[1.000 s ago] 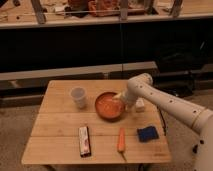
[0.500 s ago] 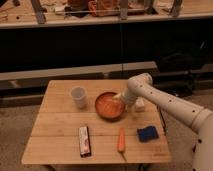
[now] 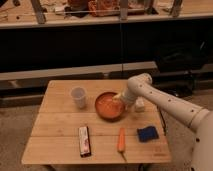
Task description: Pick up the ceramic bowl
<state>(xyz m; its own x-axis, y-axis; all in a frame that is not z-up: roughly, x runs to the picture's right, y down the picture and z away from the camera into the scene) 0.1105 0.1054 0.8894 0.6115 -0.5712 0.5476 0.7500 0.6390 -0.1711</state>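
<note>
The ceramic bowl [image 3: 107,106] is round, shallow and orange-red with a darker rim. It rests flat on the wooden table [image 3: 57,122], near the middle. My white arm reaches in from the right. My gripper [image 3: 119,98] hovers at the bowl's right rim, pointing down and left, open, with its tips over the rim's edge. The arm's wrist hides part of the bowl's right side.
A translucent whitish cup [image 3: 78,96] stands left of the bowl. An orange carrot [image 3: 121,140], a blue sponge [image 3: 147,133] and a dark snack bar [image 3: 84,141] lie along the front. A small white object [image 3: 140,104] sits behind my wrist. A dark shelf unit [image 3: 100,45] stands behind the table.
</note>
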